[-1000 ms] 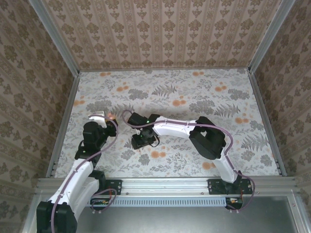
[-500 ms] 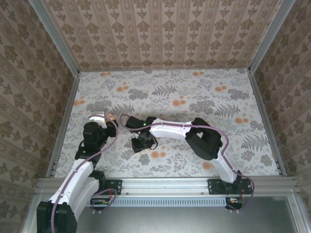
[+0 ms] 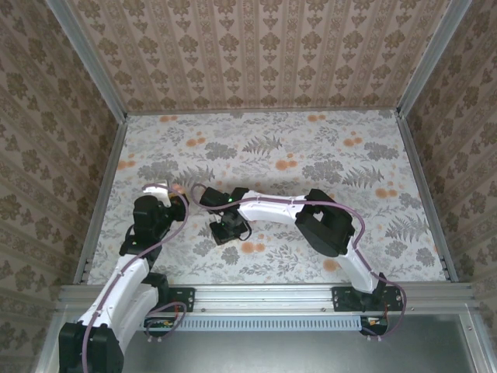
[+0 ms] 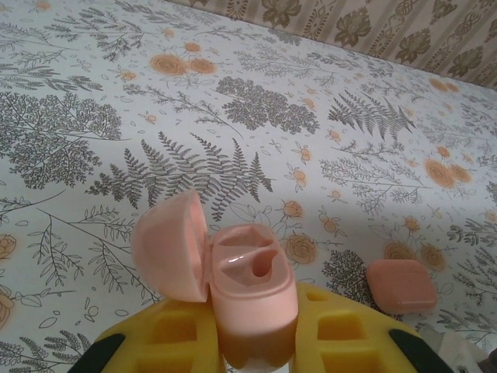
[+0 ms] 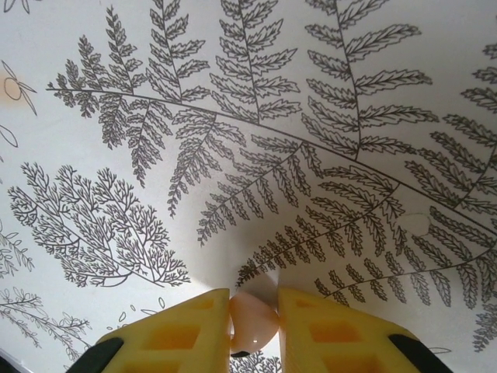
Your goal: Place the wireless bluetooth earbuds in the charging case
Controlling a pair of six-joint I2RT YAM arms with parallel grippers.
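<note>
Right gripper [image 5: 254, 301] is down at the table [image 5: 233, 116] with its yellow fingers [image 5: 194, 326] pinched on a small pink earbud [image 5: 253, 320], which bulges out between them right at the tips. Left gripper [image 4: 252, 334] is clamped on the charging case [image 4: 252, 291], holding it with its lid [image 4: 169, 247] swung open to the left and the moulded pocket facing up. The grip on the earbud looks shallow, so a slow, straight lift seems wise before carrying it across. It should arrive squarely over the pocket, turned to match the hollow, and be let go only once it sits down into it. The pocket is empty.
</note>
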